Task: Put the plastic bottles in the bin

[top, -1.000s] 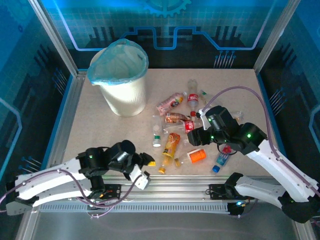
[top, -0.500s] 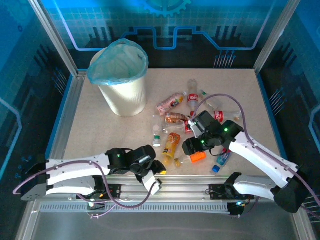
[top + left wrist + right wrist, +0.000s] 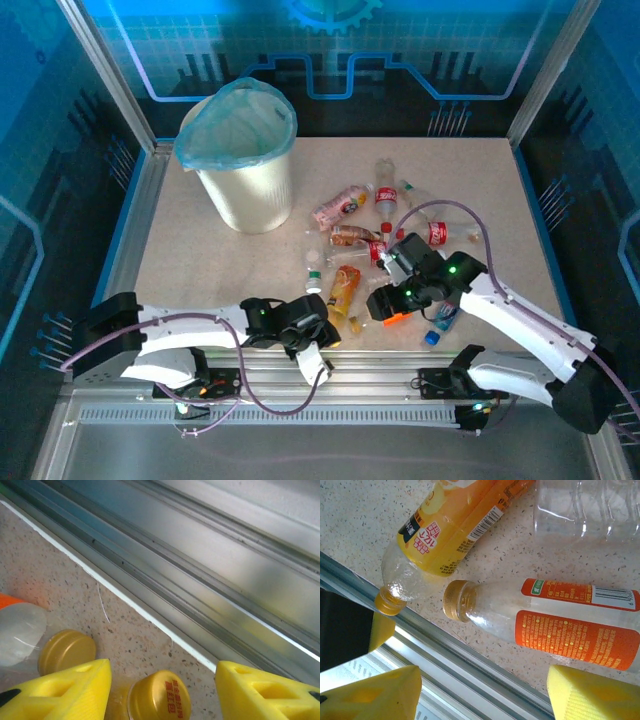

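Note:
The bin (image 3: 245,165), white and ribbed with a blue liner, stands at the back left. Several plastic bottles lie scattered in the middle of the table. A yellow-labelled bottle (image 3: 343,288) (image 3: 455,525) points its cap at the front edge. My left gripper (image 3: 322,338) (image 3: 164,672) is open, and that yellow cap (image 3: 160,696) sits between its fingers, close to the left one. An orange-labelled bottle (image 3: 397,314) (image 3: 565,625) lies beside it. Low over this bottle my right gripper (image 3: 385,305) (image 3: 484,680) stands open, the bottle just beyond its fingertips.
The aluminium front rail (image 3: 210,575) (image 3: 470,665) runs right in front of both grippers. A second yellow cap (image 3: 66,651) lies left of the left finger. A clear bottle (image 3: 590,505), a blue-capped one (image 3: 443,320) and red-labelled ones (image 3: 386,200) crowd the centre.
My left arm has stretched rightward along the front edge to the yellow bottle's cap, its jaws a little narrower. The right arm has come forward and down over the orange-labelled bottle.

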Controlling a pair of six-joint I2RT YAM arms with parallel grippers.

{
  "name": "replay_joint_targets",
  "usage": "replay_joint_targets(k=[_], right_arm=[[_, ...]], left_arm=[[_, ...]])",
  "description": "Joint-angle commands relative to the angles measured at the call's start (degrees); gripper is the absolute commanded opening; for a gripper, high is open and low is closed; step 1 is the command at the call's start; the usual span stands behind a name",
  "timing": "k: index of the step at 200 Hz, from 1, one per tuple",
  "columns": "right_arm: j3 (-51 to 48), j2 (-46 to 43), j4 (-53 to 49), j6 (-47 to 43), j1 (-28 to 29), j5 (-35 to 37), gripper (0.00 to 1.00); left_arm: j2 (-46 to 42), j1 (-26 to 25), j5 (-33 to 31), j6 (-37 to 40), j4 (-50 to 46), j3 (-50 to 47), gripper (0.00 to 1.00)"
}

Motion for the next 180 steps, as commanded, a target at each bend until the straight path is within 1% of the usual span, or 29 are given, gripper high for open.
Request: replay_joint_targets(k=[1, 30, 59, 95, 129, 156, 180], right_arm=[[-0.76, -0.98, 0.51, 0.67, -0.63, -0.28, 0.71], [-0.61, -0.81, 0.54, 0.64, -0.64, -0.53, 0.71], [-0.41, -1.08, 0.83, 0.81, -0.55, -0.60, 0.71], [-0.58, -2.09, 1.10, 0.79, -0.50, -0.58, 0.71], [-0.94, -2.04, 1.53, 0.76, -0.37, -0.75, 0.71], [-0.98, -1.95, 2.06, 0.86, -0.22, -0.93, 0.71], [-0.96, -1.54, 2.06, 0.55, -0.24, -0.80, 0.71]], left_arm=[[0.76, -0.10, -2.17, 5.43, -1.31, -0.71, 0.60], [2.58, 0.06, -4.30, 6.67, 2.65, -1.67, 0.61], [4.33, 0.07, -5.54, 7.70, 5.01, -1.40, 0.58], [4.80, 0.13, -8.30, 9.41, 6.26, -1.56, 0.54], [4.98, 0.71, -8.80, 10.78, 6.61, -1.70, 0.52], [5.49, 0.67, -8.85, 11.51, 8.65, -2.44, 0.45], [5.38, 0.65, -8.73, 11.25, 10.54, -2.71, 0.36]])
